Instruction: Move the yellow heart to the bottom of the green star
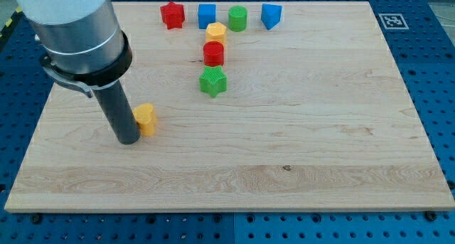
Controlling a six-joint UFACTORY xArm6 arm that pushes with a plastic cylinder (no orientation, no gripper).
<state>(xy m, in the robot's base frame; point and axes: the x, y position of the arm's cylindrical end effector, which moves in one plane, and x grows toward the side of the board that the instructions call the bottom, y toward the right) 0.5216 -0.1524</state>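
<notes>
The yellow heart (146, 119) lies on the wooden board at the view's left of centre. My tip (129, 139) stands right against its left side, touching or nearly touching it. The green star (212, 81) sits up and to the right of the heart, near the board's middle top. The heart is well to the left of and a little below the star.
Above the green star stand a red cylinder (214, 53) and a yellow hexagon (216, 32). Along the top edge are a red star (172, 15), a blue cube (207, 16), a green cylinder (237, 18) and a blue triangle block (271, 16). The board's edge (43, 109) meets a blue pegboard.
</notes>
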